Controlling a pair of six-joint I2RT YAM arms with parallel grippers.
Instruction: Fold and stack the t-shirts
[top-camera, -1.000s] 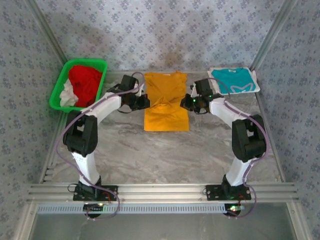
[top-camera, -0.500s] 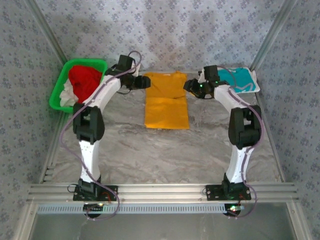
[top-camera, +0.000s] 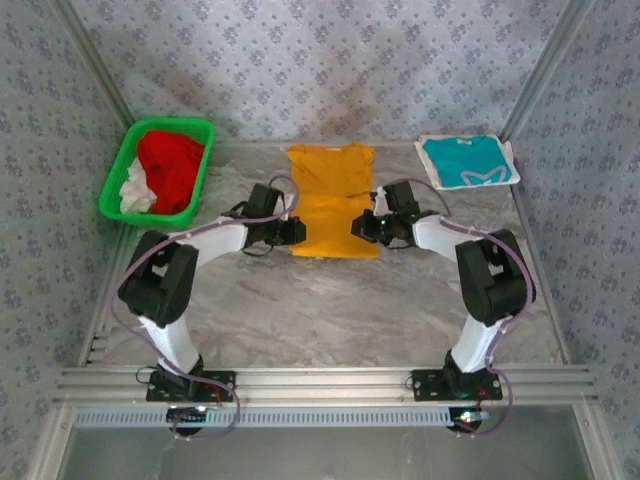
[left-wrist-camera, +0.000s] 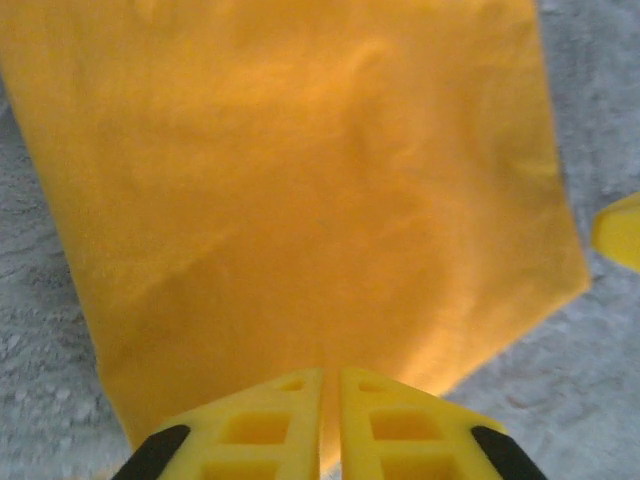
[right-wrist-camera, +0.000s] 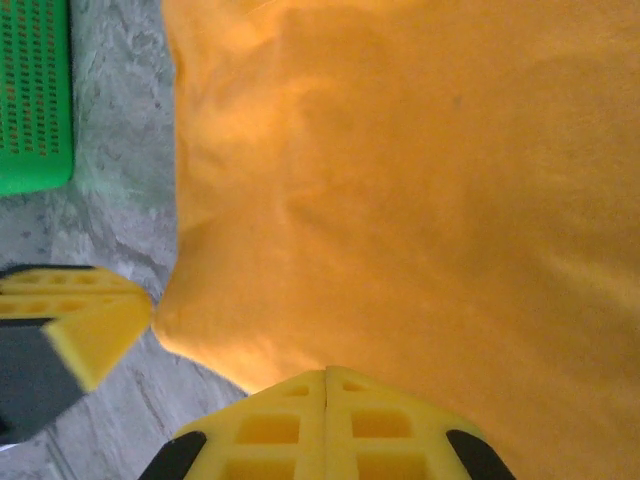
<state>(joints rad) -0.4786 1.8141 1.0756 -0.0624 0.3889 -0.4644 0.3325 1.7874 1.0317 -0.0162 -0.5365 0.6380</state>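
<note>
Orange t-shirt (top-camera: 332, 200), soft cloth folded into a rectangle, lay in the middle of the marbled desk (top-camera: 300, 300); one teal t-shirt (top-camera: 467, 161) lay flat at the far right. The left end effector (left-wrist-camera: 331, 378) and the right end effector (right-wrist-camera: 326, 375), latticed yellow fingers together, hovered over its left and right sides.

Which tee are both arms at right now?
The yellow-orange tee at mid-table: the left fingers and right fingers sit at its edges. The teal tee lies far right, apart from both.
</note>
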